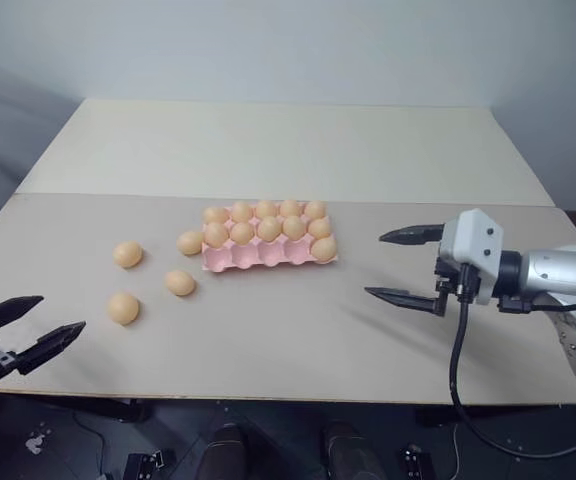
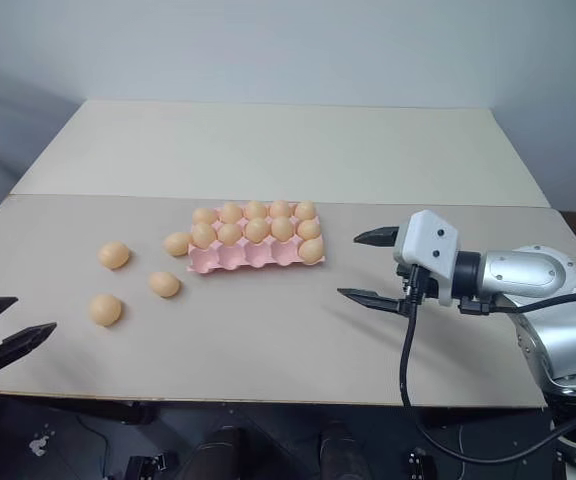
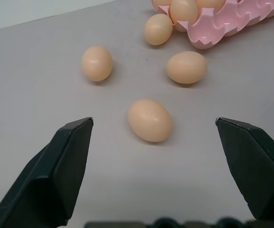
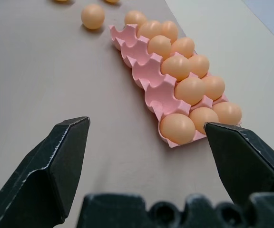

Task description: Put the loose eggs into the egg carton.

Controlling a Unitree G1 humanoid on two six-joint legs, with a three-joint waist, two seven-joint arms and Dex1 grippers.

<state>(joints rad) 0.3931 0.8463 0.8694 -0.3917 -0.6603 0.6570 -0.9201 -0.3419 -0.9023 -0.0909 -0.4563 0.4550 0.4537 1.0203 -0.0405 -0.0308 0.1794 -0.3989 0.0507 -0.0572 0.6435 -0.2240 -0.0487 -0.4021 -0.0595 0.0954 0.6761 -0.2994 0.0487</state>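
Here nearest loose egg [image 3: 150, 120] lies ahead of released left pincer [image 3: 153, 142], apart.

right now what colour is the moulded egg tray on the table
Pink; the moulded egg tray shows best in the right wrist view.

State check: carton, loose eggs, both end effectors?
egg carton: on the table, back two rows full, front row holds one egg at its right end, four cups empty.
loose eggs: four on the table left of the carton, one right at its left edge.
left end effector: open, empty, an egg lying ahead of it.
right end effector: open, empty, right of the carton.
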